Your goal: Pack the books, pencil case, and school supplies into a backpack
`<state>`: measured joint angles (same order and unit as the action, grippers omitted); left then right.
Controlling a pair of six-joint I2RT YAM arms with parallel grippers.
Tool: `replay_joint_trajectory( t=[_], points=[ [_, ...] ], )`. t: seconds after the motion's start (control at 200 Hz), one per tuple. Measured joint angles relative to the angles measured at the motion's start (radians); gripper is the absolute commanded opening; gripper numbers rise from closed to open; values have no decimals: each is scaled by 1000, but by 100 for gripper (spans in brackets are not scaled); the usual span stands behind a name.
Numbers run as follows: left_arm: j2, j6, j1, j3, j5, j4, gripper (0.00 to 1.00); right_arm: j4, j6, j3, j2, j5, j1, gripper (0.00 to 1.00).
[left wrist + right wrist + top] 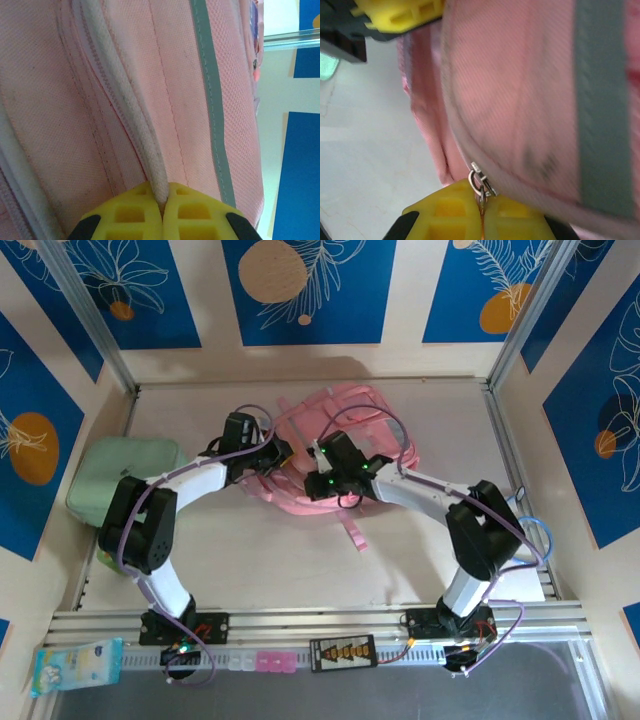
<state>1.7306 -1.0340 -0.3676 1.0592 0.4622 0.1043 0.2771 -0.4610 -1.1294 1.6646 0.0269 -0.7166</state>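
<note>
The pink backpack lies at the middle of the table, its pocketed end toward the back. My left gripper is at its left side; in the left wrist view its yellow fingers are shut on a white piped edge of the backpack. My right gripper is at the backpack's near side, and its yellow fingers are shut on the metal zipper pull. The left gripper's yellow finger shows at the top left of the right wrist view. The books, pencil case and school supplies are out of view.
A mint-green soft case lies at the left, partly under the left arm. A blue tissue pack sits on the front rail at the bottom left. A loose pink strap trails toward the front. A white sheet lies by the right arm's base.
</note>
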Motion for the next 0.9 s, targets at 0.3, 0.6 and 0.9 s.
replay_joint_trajectory(
  t=[0.3, 0.6, 0.9],
  points=[
    [0, 45, -10, 31, -2, -34, 0, 20, -6, 82, -121, 49, 100, 0],
    [1, 63, -24, 35, 9, -25, 0, 111, -112, 19, -95, 61, 146, 0],
    [40, 39, -105, 37, -5, 54, 0, 206, -138, -65, 2, 27, 296, 5]
  ],
)
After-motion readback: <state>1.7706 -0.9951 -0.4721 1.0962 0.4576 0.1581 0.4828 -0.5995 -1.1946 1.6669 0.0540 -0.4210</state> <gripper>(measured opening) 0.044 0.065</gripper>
